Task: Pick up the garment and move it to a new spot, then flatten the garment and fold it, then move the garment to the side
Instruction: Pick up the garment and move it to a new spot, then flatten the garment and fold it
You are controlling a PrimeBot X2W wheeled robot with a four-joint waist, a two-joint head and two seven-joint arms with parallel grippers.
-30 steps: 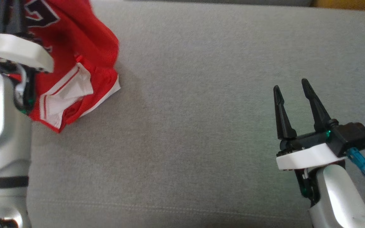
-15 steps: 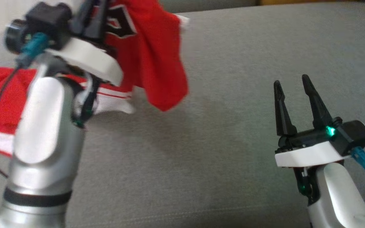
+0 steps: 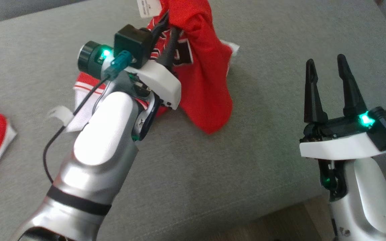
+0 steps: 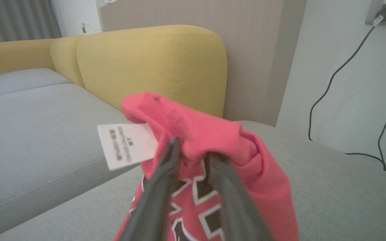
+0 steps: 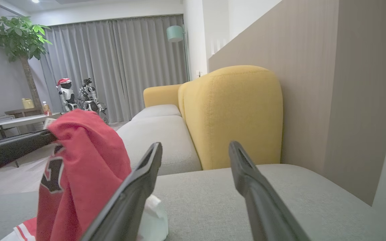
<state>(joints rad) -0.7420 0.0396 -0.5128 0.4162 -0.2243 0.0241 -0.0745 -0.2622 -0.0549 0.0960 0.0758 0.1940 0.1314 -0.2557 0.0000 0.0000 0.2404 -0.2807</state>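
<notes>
Your left claw [image 4: 193, 150] is letting go of red jersey [image 3: 206, 83], hem on sofa seat [image 3: 263, 150] below it — right claw [image 3: 325, 58] gapes empty. Placing, flattening, folding remain.

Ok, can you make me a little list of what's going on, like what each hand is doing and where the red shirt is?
left hand: opening on the red shirt, holding a bunched-up part in the air
red shirt: hangs from the left hand, its lower part seems to touch the grey sofa seat
white tag: sticks out of the shirt beside the left hand
right hand: open, holding nothing, apart from the shirt
sofa back: yellow
folding: not started, shirt crumpled
</notes>
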